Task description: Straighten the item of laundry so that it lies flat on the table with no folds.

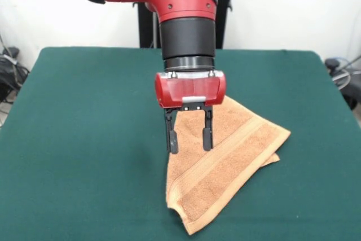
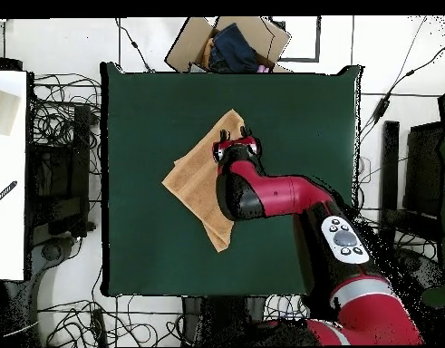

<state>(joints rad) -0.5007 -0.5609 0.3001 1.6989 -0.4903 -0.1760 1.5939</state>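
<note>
Front view: one red-and-black arm (image 1: 180,4) hangs over the middle of a dark green table (image 1: 73,139), its single gripper (image 1: 188,137) pointing down at a slant with two black fingers (image 1: 172,139) spread apart and nothing between them. The fingertips sit at the upper left edge of one orange-tan terry towel (image 1: 225,167); whether they touch the cloth cannot be told from here. The towel lies just right of centre, folded over itself into a rough triangle, one woven band (image 1: 225,150) running diagonally across the top layer and a second layer peeking out along the right edge. One point of the cloth reaches toward the near edge of the table.

From overhead, the same lone towel (image 2: 197,181) lies near the table's middle, partly covered by the arm. One open cardboard box (image 2: 227,43) holding dark cloth stands on the floor beyond the table's far edge.
</note>
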